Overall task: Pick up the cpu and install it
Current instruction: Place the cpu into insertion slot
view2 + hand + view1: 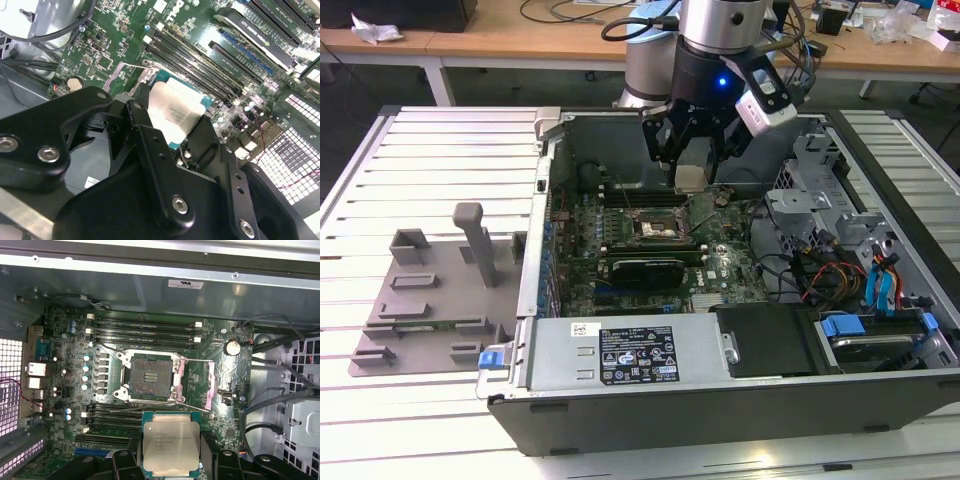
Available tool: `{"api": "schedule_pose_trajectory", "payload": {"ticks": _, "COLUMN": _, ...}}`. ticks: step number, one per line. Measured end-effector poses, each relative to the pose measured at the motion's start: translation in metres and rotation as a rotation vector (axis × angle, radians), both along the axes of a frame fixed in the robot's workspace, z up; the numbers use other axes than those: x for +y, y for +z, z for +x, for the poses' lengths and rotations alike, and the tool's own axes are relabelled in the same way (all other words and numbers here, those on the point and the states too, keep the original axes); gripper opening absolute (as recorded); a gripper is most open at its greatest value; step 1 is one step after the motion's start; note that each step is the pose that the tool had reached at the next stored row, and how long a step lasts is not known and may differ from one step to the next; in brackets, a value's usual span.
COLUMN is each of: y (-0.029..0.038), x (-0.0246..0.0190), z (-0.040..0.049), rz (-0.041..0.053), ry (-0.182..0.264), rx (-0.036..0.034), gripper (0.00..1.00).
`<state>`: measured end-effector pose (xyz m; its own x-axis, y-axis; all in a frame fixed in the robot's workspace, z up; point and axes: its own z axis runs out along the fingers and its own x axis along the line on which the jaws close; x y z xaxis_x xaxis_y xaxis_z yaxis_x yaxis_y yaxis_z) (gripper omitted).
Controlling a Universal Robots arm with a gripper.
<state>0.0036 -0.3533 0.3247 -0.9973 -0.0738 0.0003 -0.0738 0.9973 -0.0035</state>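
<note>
The cpu (170, 442), a flat square chip with a pale silvery top, hangs in the air above the motherboard inside the open computer case (550, 180). My gripper (691, 168) is shut on it, its black fingers (122, 462) pressing on two opposite edges. In the second wrist view the cpu (175, 112) shows between the black fingers (145, 125). The dark square socket (150, 377) lies open and bare, its metal bracket (207, 385) swung aside. The cpu hangs a short way to one side of the socket (655, 228), not touching it.
Memory slots (145, 330) flank the socket. A graphics card (650, 268) sits in front of the socket, and the power supply (630, 355) is nearer still. Drive cages and cables (820, 230) fill the exterior view's right. A grey fixture plate (430, 290) with posts lies to the left.
</note>
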Motion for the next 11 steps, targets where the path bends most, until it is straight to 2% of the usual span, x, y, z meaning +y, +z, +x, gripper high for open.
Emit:
{"api": "schedule_pose_trajectory", "payload": {"ticks": 3, "y": 0.0, "x": 0.0, "z": 0.0, "rz": -0.0001, "ry": -0.005, "rx": 0.0, "gripper": 0.55}}
{"api": "schedule_pose_trajectory", "payload": {"ticks": 7, "y": -0.0002, "x": 0.0, "z": 0.0, "rz": -0.0043, "ry": -0.048, "rx": -0.0001, "gripper": 0.55}}
{"api": "schedule_pose_trajectory", "payload": {"ticks": 11, "y": -0.0002, "x": 0.0, "z": 0.0, "rz": -0.0285, "ry": -0.101, "rx": -0.0006, "gripper": 0.55}}
